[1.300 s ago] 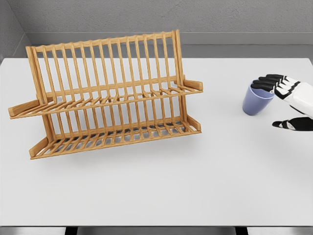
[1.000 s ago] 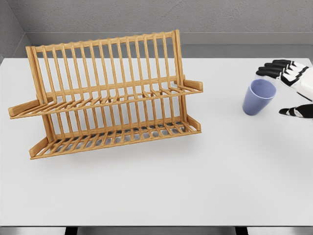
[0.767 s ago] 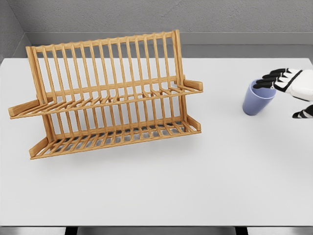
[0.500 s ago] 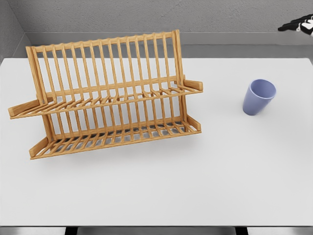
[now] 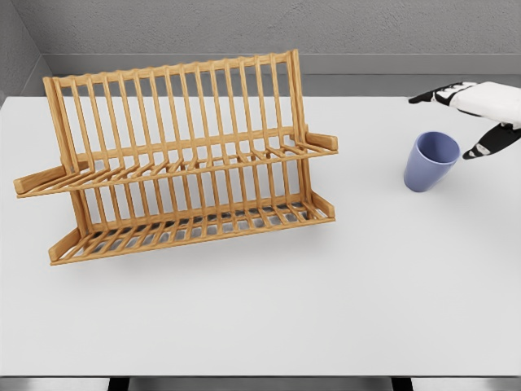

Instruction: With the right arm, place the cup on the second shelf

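Half a second ago our right hand was up at the top right corner, away from the cup; now it has dropped back beside it, fingers spread and holding nothing. We see the cup upright on the white table, well apart from the wooden rack. We judge the grasp not yet made, so closing around the cup comes first.

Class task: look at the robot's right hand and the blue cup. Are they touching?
Apart. The head view shows the right hand open beside the blue cup, with white table visible between them.
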Controlling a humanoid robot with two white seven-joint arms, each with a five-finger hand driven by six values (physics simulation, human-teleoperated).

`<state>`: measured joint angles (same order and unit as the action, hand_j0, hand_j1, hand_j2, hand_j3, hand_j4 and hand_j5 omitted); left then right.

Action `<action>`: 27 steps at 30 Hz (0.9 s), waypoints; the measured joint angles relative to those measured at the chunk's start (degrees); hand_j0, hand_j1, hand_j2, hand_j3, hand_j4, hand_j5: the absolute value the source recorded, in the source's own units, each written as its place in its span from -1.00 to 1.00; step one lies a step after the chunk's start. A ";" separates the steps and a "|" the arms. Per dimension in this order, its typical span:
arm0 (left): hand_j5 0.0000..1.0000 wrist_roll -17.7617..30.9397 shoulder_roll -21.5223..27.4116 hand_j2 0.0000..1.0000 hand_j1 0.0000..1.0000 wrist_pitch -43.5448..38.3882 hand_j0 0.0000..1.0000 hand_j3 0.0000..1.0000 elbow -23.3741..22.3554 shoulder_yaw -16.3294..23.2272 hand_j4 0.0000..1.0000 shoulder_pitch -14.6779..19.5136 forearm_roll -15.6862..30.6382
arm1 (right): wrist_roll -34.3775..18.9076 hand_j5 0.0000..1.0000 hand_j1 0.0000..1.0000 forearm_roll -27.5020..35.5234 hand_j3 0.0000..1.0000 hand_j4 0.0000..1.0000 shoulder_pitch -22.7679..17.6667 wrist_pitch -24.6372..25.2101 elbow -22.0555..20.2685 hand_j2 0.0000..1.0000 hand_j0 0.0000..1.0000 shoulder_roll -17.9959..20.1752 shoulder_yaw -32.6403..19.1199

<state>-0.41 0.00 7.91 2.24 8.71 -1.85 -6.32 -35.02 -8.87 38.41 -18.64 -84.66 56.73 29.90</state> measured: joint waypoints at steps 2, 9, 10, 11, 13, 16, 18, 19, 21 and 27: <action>1.00 0.02 0.00 1.00 1.00 0.00 1.00 1.00 0.00 0.00 1.00 0.09 0.01 | 0.00 1.00 1.00 -0.42 1.00 1.00 -0.35 -0.05 0.12 1.00 1.00 0.07 0.07; 1.00 0.01 0.00 1.00 1.00 0.00 1.00 1.00 -0.01 0.00 1.00 0.00 0.01 | 0.00 1.00 1.00 -0.76 1.00 1.00 -0.79 -0.18 0.81 1.00 1.00 -0.04 1.67; 1.00 0.01 0.00 1.00 1.00 0.00 1.00 1.00 -0.01 0.00 1.00 0.09 0.00 | 0.00 1.00 1.00 -0.78 1.00 1.00 -0.79 -0.19 1.27 1.00 1.00 -0.15 2.14; 1.00 0.00 0.00 1.00 1.00 0.00 1.00 1.00 -0.02 0.00 1.00 0.09 0.02 | 0.00 1.00 1.00 -0.80 1.00 1.00 -0.79 -0.18 1.64 1.00 1.00 -0.24 2.56; 1.00 0.01 0.00 1.00 1.00 0.00 1.00 1.00 -0.01 0.00 1.00 0.00 0.02 | 0.00 1.00 1.00 -0.80 1.00 1.00 -0.70 -0.20 2.69 1.00 1.00 -0.48 3.41; 1.00 0.01 0.00 1.00 1.00 0.00 1.00 1.00 -0.01 0.00 1.00 0.00 0.01 | 0.00 1.00 1.00 -0.84 1.00 1.00 -0.53 -0.33 4.50 1.00 1.00 -1.35 4.14; 1.00 -0.01 0.00 1.00 1.00 0.00 1.00 1.00 0.00 0.00 1.00 0.00 0.01 | 0.00 1.00 1.00 -0.87 1.00 1.00 -0.09 -0.29 5.14 1.00 1.00 -1.95 4.36; 1.00 0.00 0.00 1.00 1.00 0.00 1.00 1.00 -0.02 0.00 1.00 0.00 0.01 | 0.00 1.00 1.00 -0.89 1.00 1.00 0.09 -0.26 5.38 1.00 1.00 -2.25 4.42; 1.00 -0.01 0.00 1.00 1.00 0.00 1.00 1.00 -0.01 0.00 1.00 0.00 0.00 | 0.00 1.00 1.00 -0.89 1.00 1.00 0.44 -0.23 6.03 1.00 1.00 -2.95 4.52; 1.00 -0.01 0.00 1.00 1.00 0.00 1.00 1.00 -0.01 0.00 1.00 0.00 0.01 | 0.00 1.00 1.00 -1.18 1.00 1.00 0.70 -0.39 9.10 1.00 1.00 -4.99 4.85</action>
<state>-0.42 0.00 7.91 2.22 8.71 -1.84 -6.31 -35.02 -10.06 39.11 -19.02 -75.55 51.74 34.75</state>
